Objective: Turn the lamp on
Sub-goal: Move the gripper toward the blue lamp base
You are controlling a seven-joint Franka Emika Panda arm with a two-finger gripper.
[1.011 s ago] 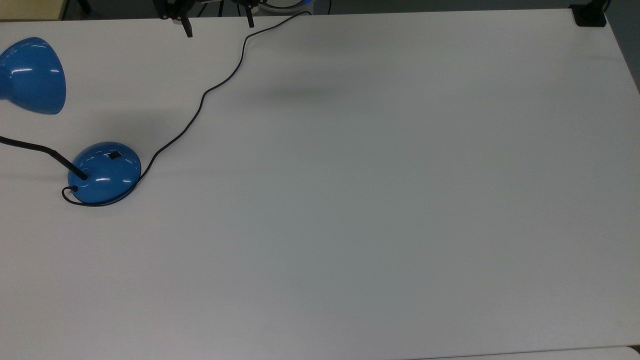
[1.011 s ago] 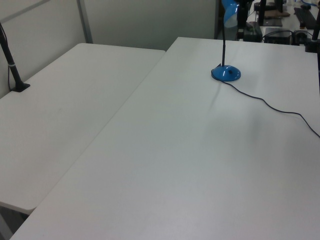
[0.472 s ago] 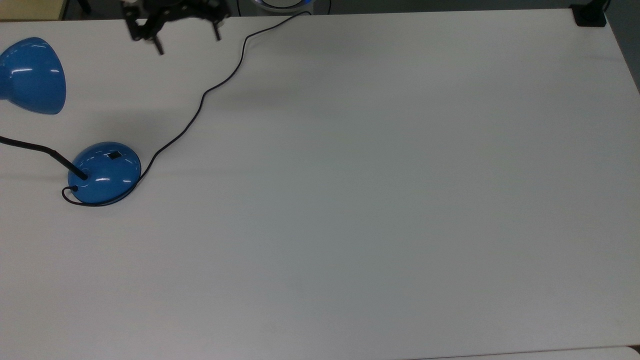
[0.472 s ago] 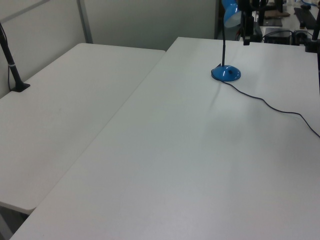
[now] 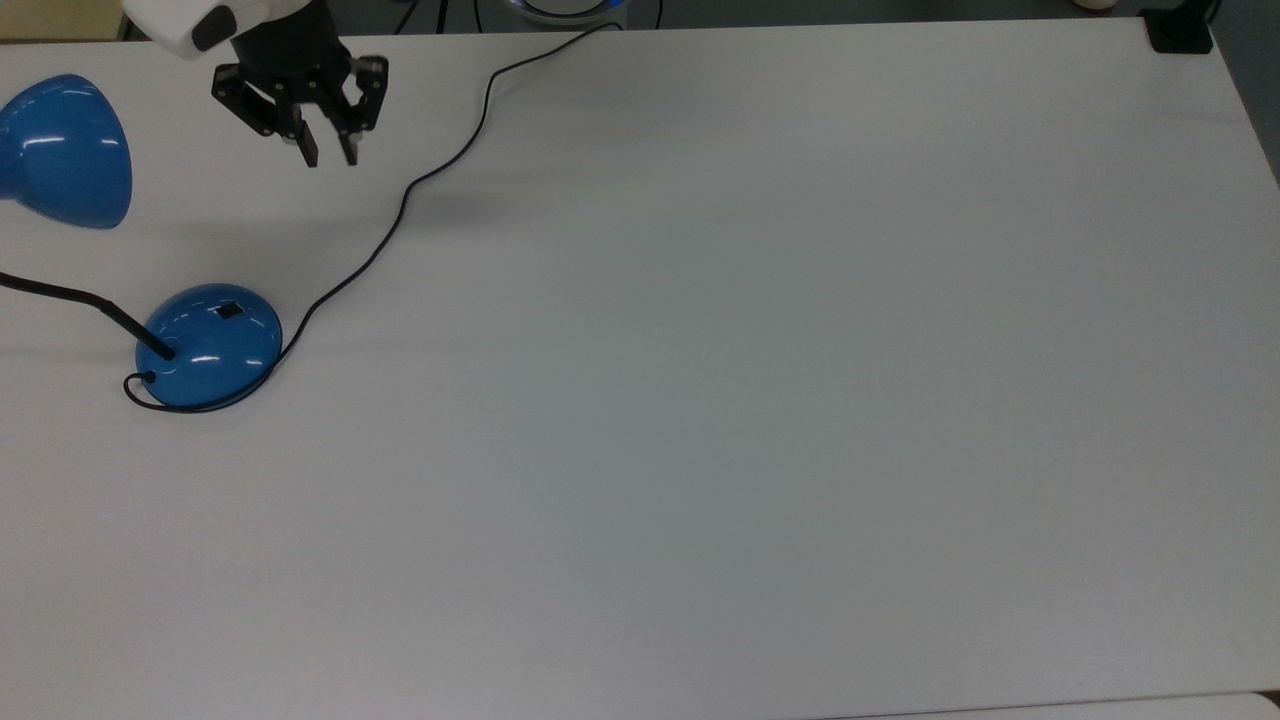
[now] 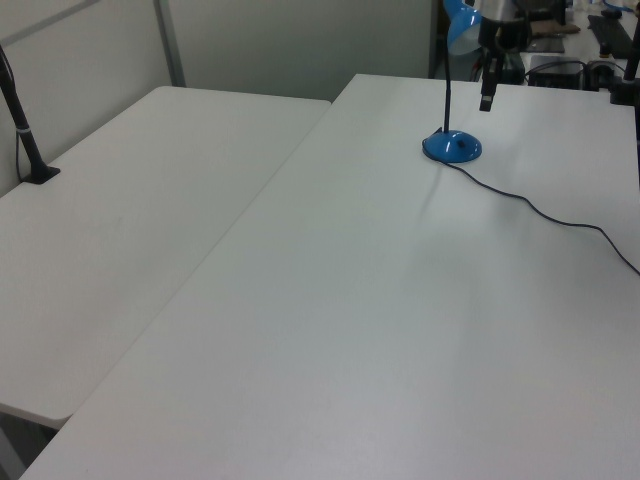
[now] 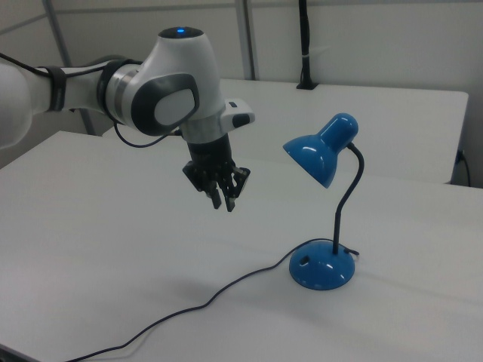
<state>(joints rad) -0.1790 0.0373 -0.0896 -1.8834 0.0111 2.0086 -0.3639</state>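
The lamp stands at the top view's left, with a glossy blue domed base (image 5: 208, 345), a small black switch (image 5: 230, 311) on it, a thin black neck and a blue shade (image 5: 65, 150). Its black cord (image 5: 400, 210) snakes off toward the table's far edge. My gripper (image 5: 330, 158) hangs above the table beyond the base, fingers pointing down with a narrow gap and nothing between them. In the right view the gripper (image 7: 224, 204) floats left of the shade (image 7: 315, 154), well above the base (image 7: 321, 268). In the left view it (image 6: 486, 100) hovers just past the base (image 6: 452, 147).
The white table (image 5: 760, 400) stretches wide to the top view's right. A black clamp (image 5: 1180, 30) sits at its far right corner. In the left view a second white table (image 6: 120, 220) adjoins, with a black post (image 6: 25, 130) at its edge.
My gripper came in from the table's far edge toward the lamp, moving to the top view's left and down. Its fingers drew much closer together.
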